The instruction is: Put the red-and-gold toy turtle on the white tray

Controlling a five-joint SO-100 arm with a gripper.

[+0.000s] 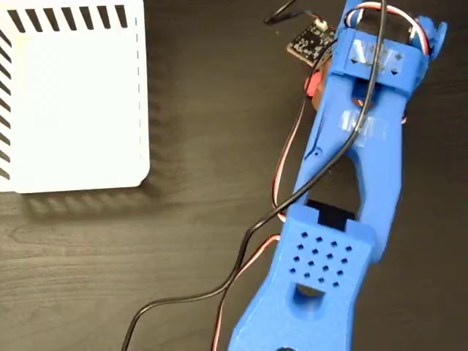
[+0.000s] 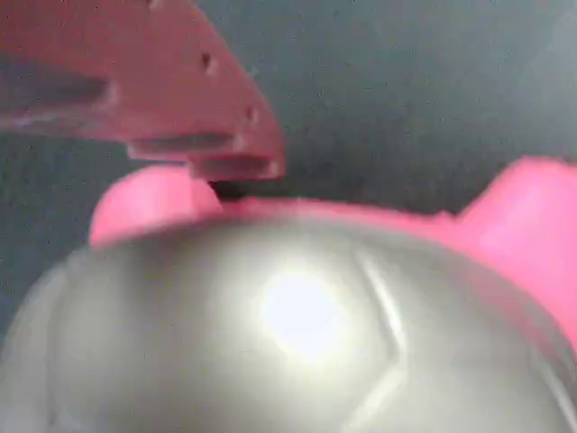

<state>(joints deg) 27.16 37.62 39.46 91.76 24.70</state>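
Dark wood-grain surface [image 1: 183, 241] is filling the fixed view, carrying a large flat white tray with black diagonal stripes [image 1: 73, 110] at the upper left. Across the right side, the blue plastic arm [image 1: 344, 219] is reaching upward, trailing black and red-white cables [image 1: 241, 256]. Beneath its wrist, only a red sliver of the red-and-gold toy turtle [image 1: 314, 84] is showing, well apart from the tray. In the wrist view, the shiny domed shell [image 2: 288, 334] is looming close, a pink finger [image 2: 162, 99] hanging just above a red leg [image 2: 149, 203]; whether the fingers are gripping cannot be told.
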